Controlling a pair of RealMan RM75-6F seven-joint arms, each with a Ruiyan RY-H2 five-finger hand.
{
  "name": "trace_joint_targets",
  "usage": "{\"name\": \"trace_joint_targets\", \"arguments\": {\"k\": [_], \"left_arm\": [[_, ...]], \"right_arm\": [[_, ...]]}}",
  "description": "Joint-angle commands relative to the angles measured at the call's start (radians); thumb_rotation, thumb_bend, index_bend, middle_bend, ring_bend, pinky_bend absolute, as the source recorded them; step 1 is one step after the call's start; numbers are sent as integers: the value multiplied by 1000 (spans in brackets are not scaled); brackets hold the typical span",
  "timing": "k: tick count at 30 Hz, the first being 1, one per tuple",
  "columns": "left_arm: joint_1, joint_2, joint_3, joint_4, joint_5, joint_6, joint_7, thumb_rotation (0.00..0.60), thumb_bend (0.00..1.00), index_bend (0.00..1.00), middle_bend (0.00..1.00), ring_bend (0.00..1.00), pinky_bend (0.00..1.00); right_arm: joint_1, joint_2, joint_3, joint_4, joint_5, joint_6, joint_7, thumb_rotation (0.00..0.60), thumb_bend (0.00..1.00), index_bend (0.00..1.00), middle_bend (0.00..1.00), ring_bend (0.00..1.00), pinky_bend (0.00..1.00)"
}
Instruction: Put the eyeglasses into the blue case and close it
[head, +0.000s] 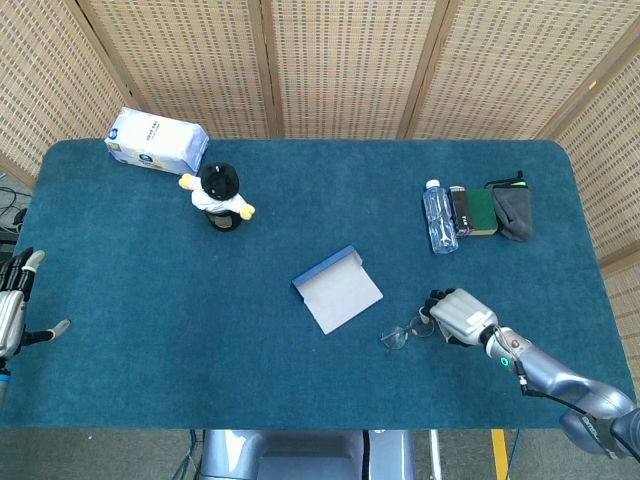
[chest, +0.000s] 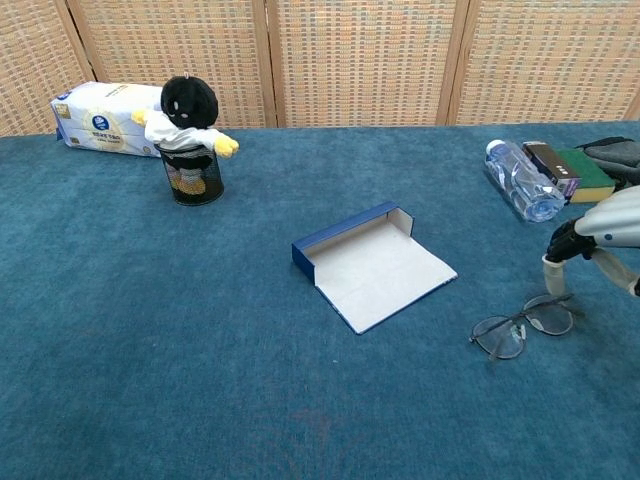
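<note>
Right hand (chest: 598, 244) fingertips touch eyeglasses (chest: 522, 326) beside case (chest: 372, 265).

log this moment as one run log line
right hand: touching eyeglasses | eyeglasses: on table, outside case | blue case: open | left hand: idle

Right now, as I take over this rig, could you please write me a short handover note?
Right robot hand: fingertips down on the glasses, touching one lens; a firm hold is not clear.
Left robot hand: open at the table's left edge, holding nothing.
Case: open at mid-table, nothing in it. The glasses lie folded on the cloth to its right, apart from it.
Done: nothing.
Left: grip the glasses, lay them in the case, close it.
</note>
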Motion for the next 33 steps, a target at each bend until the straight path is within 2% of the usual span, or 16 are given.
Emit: {"name": "trace_joint_targets", "arguments": {"k": [1, 3, 4, 5, 7, 9, 10, 13, 21, 24, 27, 33], "left_arm": [[-1, -1, 0, 0, -1, -1, 2, 600, 0, 0, 0, 0, 0], [-1, -1, 1, 0, -1, -1, 3, 600, 0, 0, 0, 0, 0], [-1, -2, 1, 0, 0, -2, 3, 600, 0, 0, 0, 0, 0], [-1, -2, 1, 0, 0, -2, 3, 600, 0, 0, 0, 0, 0], [-1, -2, 1, 0, 0, -2, 4, 600, 0, 0, 0, 0, 0], [-2, -2, 2, 0, 0, -3, 5, 600, 0, 0, 0, 0, 0], [-2, -2, 2, 0, 1, -3, 5, 600, 0, 0, 0, 0, 0], [-2, -2, 3, -1, 2, -3, 6, 600, 0, 0, 0, 0, 0], [-3, -5, 4, 0, 2, -4, 10, 600, 0, 0, 0, 0, 0], [-2, -4, 2, 0, -1, -1, 7, 600, 0, 0, 0, 0, 0], [-2, -3, 1, 2, -4, -4, 5, 600, 0, 0, 0, 0, 0], [-6, -3, 0, 6, -9, -15, 3, 600, 0, 0, 0, 0, 0]], "right_arm": [[-25, 33, -29, -24, -57, 61, 12, 600, 1000, 334, 245, 176, 268], [-38, 46, -34, -31, -78, 99, 16, 600, 992, 321, 163, 171, 268], [-48, 52, -34, -33, -91, 131, 18, 600, 907, 303, 103, 156, 268], [-60, 56, -29, -31, -103, 173, 18, 600, 754, 286, 53, 132, 268], [-97, 44, -9, -6, -125, 285, 20, 600, 488, 274, 17, 91, 268], [-122, 19, 5, 31, -139, 361, 18, 600, 289, 267, 2, 43, 268], [-132, 0, 9, 59, -148, 392, 22, 600, 230, 263, 0, 23, 268], [-141, -38, 7, 110, -164, 419, 41, 600, 208, 261, 0, 14, 268], [-140, -166, -6, 255, -192, 421, 52, 600, 260, 261, 0, 14, 268], [-142, -222, -12, 314, -206, 431, 61, 600, 329, 261, 0, 14, 268], [-140, -250, -19, 340, -214, 432, 77, 600, 386, 261, 0, 14, 268], [-126, -286, -33, 372, -227, 416, 93, 600, 414, 266, 0, 14, 268]]}}
